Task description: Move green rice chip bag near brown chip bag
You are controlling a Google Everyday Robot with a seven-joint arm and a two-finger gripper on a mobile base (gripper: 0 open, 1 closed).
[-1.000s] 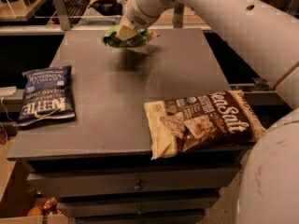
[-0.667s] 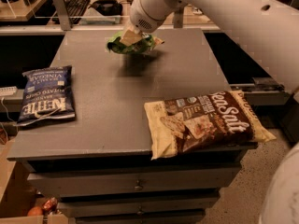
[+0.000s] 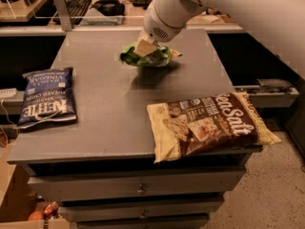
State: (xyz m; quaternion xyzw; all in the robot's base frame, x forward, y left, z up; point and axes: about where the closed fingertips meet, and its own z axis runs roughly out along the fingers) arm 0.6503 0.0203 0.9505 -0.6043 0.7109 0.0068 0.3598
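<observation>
While gripper (image 3: 144, 47) pinches green rice chip bag (image 3: 155, 57) from above, we see bag raised off table (image 3: 109, 123), far centre, shadow (image 3: 150, 75) beneath. Brown chip bag (image 3: 209, 123) flat at front-right corner, overhanging front and right edges. Grey top shows between these 2 bags. Blue Kettle bag (image 3: 47, 97) along left edge, well apart.

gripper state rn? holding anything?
Gripper: closed on the green rice chip bag, holding it just above the far part of the table.
</observation>
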